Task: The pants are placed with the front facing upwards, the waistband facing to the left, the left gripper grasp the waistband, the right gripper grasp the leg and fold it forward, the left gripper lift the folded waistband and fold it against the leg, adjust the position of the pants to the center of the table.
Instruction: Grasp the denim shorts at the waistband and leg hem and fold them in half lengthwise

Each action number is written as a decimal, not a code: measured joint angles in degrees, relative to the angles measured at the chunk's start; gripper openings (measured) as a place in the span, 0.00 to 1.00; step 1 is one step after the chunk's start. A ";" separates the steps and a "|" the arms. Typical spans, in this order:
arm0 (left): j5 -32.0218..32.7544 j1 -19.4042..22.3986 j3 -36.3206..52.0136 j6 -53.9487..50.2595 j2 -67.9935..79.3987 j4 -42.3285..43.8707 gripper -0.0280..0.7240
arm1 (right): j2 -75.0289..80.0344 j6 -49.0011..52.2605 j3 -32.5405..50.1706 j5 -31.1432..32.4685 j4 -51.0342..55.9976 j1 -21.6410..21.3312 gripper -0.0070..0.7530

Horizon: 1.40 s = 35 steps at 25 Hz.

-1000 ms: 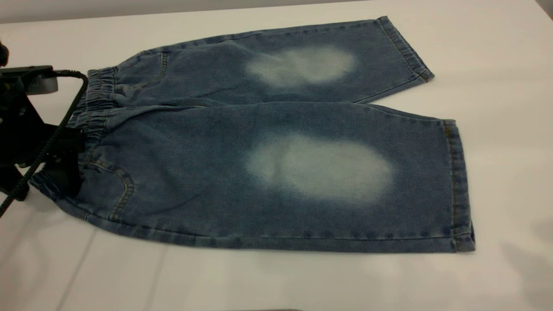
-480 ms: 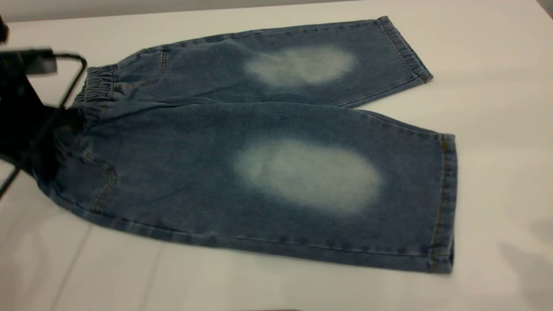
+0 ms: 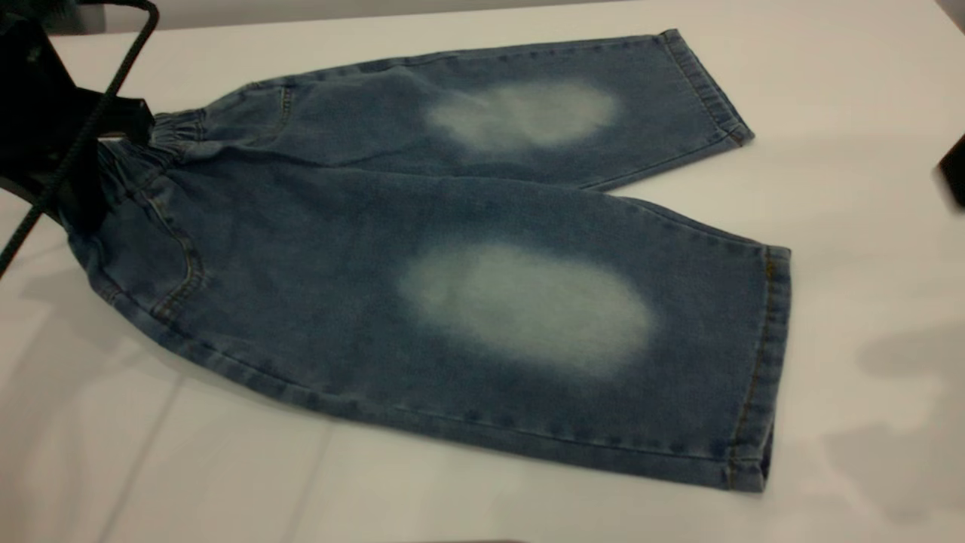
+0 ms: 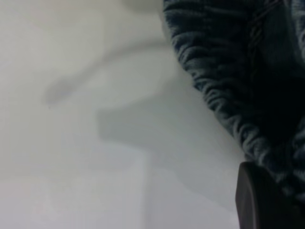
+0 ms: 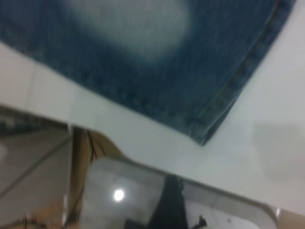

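White table [image 3: 482, 23], pants [image 3: 452, 302] (front up), left gripper [image 3: 113, 162] clamped on waistband [image 3: 170, 132].

The left gripper [image 3: 113, 162] hung over the table's far left corner, raised off the surface, its black body tilted and a braided cable [image 3: 71, 147] running down across it. Its fingers were closed on the gathered waistband [image 3: 162, 136] — one dark fingertip [image 4: 267, 200] showed against the cloth. The right gripper [image 3: 954, 175] barely entered at the right edge — its fingers out of sight.
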 joint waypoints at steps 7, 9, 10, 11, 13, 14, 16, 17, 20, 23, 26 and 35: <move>0.43 -0.12 -0.07 0.00 0.00 0.00 0.12 | 9.90 -0.31 -0.06 -11.67 -3.40 16.58 0.78; 0.60 -0.12 -0.07 0.00 0.00 0.00 0.12 | 12.84 -0.11 -0.15 -15.71 -5.93 20.71 0.78; 0.60 -0.12 -0.07 0.00 0.00 0.00 0.12 | 14.56 0.07 -0.20 -17.46 -7.37 22.62 0.78; 0.60 -0.12 -0.07 0.00 0.00 0.00 0.12 | 16.34 0.24 -0.32 -18.88 -8.63 23.98 0.78; 0.60 -0.12 -0.07 0.00 0.00 0.00 0.12 | 19.71 0.90 -0.43 -20.89 -10.67 26.50 0.78; 0.60 -0.12 -0.07 0.00 0.00 0.00 0.12 | 21.52 1.30 -0.50 -21.81 -11.59 27.29 0.78; 0.60 -0.12 -0.07 0.00 0.00 0.00 0.12 | 24.49 2.13 -0.58 -23.50 -12.56 28.10 0.78; 0.60 -0.12 -0.07 0.00 0.00 0.00 0.12 | 25.92 2.48 -0.57 -24.31 -12.80 28.24 0.78; 0.60 -0.12 -0.07 0.00 0.00 0.00 0.12 | 29.25 2.68 -0.60 -26.62 -12.92 28.24 0.78; 0.60 -0.12 -0.07 0.00 0.00 0.00 0.12 | 32.03 2.80 -0.71 -28.10 -11.84 28.94 0.78; 0.60 -0.12 -0.07 0.00 0.00 0.00 0.12 | 34.91 2.86 -0.88 -29.24 -11.36 31.43 0.78; 0.67 -0.12 -0.07 0.00 0.00 0.00 0.12 | 37.80 2.86 -1.06 -37.85 -8.93 34.06 0.78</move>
